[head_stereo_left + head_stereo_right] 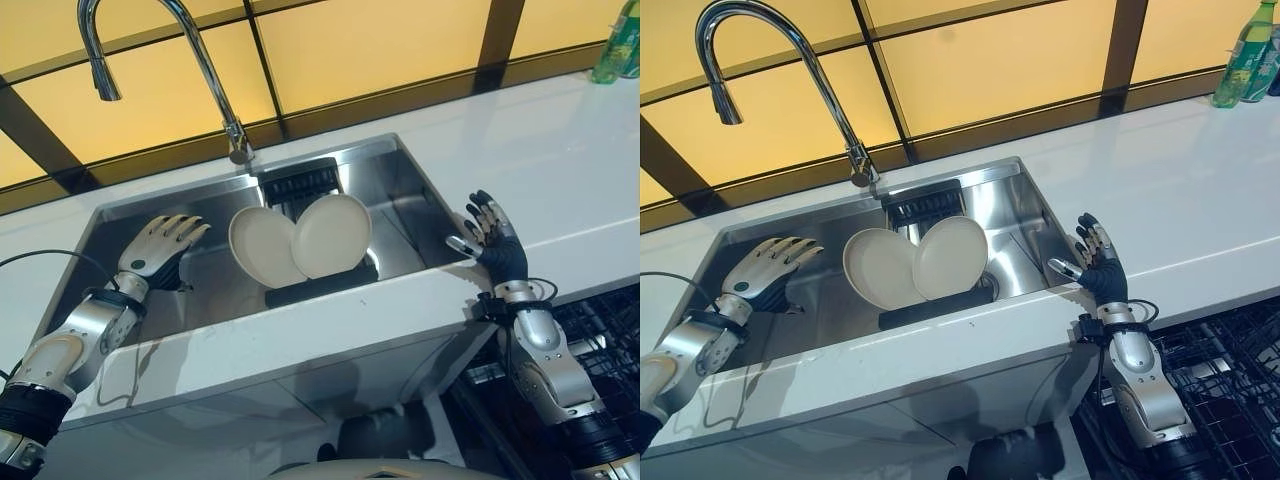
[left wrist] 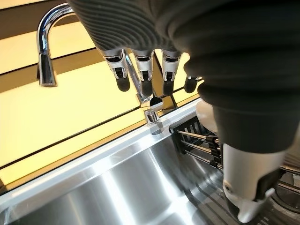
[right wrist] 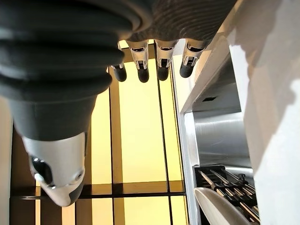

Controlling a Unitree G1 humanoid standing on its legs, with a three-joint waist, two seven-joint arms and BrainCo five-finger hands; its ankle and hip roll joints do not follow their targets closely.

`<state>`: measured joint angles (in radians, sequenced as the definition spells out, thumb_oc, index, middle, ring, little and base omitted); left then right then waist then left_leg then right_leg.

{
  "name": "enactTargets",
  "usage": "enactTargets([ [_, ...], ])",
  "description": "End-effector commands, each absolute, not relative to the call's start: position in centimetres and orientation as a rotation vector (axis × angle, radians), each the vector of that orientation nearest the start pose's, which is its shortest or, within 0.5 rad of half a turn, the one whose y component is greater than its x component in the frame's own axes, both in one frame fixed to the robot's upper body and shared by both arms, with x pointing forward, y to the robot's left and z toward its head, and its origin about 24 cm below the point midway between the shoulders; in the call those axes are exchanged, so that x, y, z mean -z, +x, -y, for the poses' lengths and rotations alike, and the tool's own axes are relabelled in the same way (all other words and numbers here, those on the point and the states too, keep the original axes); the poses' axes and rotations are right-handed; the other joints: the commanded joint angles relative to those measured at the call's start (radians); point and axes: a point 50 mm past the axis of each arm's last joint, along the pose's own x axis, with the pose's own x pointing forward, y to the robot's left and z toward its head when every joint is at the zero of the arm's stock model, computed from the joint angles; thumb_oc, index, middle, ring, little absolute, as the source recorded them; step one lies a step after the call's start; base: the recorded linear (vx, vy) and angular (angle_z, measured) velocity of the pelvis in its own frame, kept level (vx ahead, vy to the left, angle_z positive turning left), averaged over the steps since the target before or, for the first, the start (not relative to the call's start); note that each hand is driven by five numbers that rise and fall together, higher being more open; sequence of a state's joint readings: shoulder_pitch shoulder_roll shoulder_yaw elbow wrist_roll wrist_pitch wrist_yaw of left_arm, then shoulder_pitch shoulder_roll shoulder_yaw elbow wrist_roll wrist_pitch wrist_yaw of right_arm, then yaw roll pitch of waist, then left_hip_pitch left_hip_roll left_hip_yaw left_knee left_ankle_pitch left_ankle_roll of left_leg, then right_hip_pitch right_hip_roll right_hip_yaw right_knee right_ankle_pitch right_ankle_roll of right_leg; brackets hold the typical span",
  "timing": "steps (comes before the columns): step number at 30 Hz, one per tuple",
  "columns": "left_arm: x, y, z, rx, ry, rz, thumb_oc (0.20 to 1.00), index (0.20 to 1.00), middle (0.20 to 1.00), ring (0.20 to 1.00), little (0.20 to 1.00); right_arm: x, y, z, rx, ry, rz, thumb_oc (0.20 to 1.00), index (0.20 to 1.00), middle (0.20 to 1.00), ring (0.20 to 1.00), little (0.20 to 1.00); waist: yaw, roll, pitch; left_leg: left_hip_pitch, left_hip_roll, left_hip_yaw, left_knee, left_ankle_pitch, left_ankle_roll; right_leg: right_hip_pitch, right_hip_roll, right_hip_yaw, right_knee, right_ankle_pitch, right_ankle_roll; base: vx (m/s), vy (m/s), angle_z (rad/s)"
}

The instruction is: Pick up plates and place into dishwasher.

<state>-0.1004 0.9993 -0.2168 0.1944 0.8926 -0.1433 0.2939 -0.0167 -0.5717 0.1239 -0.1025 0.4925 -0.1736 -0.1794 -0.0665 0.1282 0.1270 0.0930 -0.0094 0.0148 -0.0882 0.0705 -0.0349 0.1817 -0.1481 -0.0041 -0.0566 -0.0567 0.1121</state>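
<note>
- Looking at the sink (image 1: 120,215), you are seeing two cream plates standing on edge in a dark rack (image 1: 318,285): the left plate (image 1: 258,245) is partly hidden behind the right plate (image 1: 332,233), and the two seem to be touching where they overlap.
- Your left hand (image 1: 160,243) is hovering inside the basin on its left side, with fingers straight and spread, holding nothing and standing apart from the plates.
- Your right hand (image 1: 1098,262) is waiting at the front right corner of the sink, just over the counter (image 1: 1200,200) edge, also with fingers relaxed and holding nothing.
- You are risking a knock if one hand is coming in too fast: the plates are only leaning in the rack, so a push on one is probably tipping the other too.
- You are also risking a slip, because the plates look smooth and glazed and a thin rim gives the fingers little to pinch.
- The faucet (image 1: 160,50) is arching over the basin, so lifting a plate high on that side may be striking it.
- The dishwasher basket (image 1: 1230,370) is showing low on the right under the counter; carrying a plate there is meaning a pass over the counter edge, where a bump could be loosening the hold.
</note>
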Motion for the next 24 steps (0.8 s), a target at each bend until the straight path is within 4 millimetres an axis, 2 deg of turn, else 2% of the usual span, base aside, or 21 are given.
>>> enactTargets([
  [1, -13.3, 26.5, -30.5, -0.071, 1.975, 0.388, 1.000, 1.000, 1.000, 1.000, 1.000, -12.4, 25.4, 22.5, -0.006, -0.039, 0.334, 1.000, 1.000, 1.000, 1.000, 1.000, 0.004, -0.047, -0.022, -0.010, -0.019, -0.018, 0.062, -0.097, 0.009, -0.183, -0.091, 0.042, 0.076, 0.118, 0.077, 0.02, 0.043, -0.01],
  [5, -12.7, 26.5, -29.8, -0.142, 1.946, 0.475, 1.000, 1.000, 1.000, 1.000, 1.000, -12.2, 25.3, 22.6, -0.006, -0.044, 0.329, 1.000, 1.000, 1.000, 1.000, 1.000, -0.004, -0.044, -0.014, -0.008, -0.025, -0.017, 0.060, -0.104, 0.011, -0.185, -0.096, 0.048, 0.082, 0.109, 0.082, 0.05, 0.049, -0.01],
  [15, -11.7, 26.5, -29.0, -0.284, 1.924, 0.562, 1.000, 1.000, 1.000, 1.000, 1.000, -11.8, 25.1, 22.9, 0.005, -0.047, 0.318, 1.000, 1.000, 1.000, 1.000, 1.000, -0.022, -0.048, 0.000, -0.018, -0.034, -0.007, 0.068, -0.098, 0.013, -0.204, -0.098, 0.070, 0.096, 0.118, 0.088, 0.02, 0.014, -0.04],
  [20, -10.6, 26.5, -27.8, -0.169, 1.930, 0.602, 1.000, 1.000, 1.000, 1.000, 1.000, -11.6, 24.9, 22.8, 0.000, -0.045, 0.312, 1.000, 1.000, 1.000, 1.000, 1.000, -0.031, -0.046, 0.001, -0.017, -0.037, -0.002, 0.072, -0.100, 0.014, -0.205, -0.097, 0.077, 0.102, 0.117, 0.089, 0.03, 0.010, -0.02],
  [24, -9.6, 26.6, -27.0, -0.091, 1.932, 0.566, 1.000, 1.000, 1.000, 1.000, 1.000, -11.9, 24.9, 23.0, -0.004, -0.054, 0.311, 1.000, 1.000, 1.000, 1.000, 1.000, -0.038, -0.038, 0.007, -0.020, -0.040, 0.000, 0.078, -0.098, 0.014, -0.209, -0.096, 0.084, 0.109, 0.117, 0.090, 0.03, 0.033, -0.01],
])
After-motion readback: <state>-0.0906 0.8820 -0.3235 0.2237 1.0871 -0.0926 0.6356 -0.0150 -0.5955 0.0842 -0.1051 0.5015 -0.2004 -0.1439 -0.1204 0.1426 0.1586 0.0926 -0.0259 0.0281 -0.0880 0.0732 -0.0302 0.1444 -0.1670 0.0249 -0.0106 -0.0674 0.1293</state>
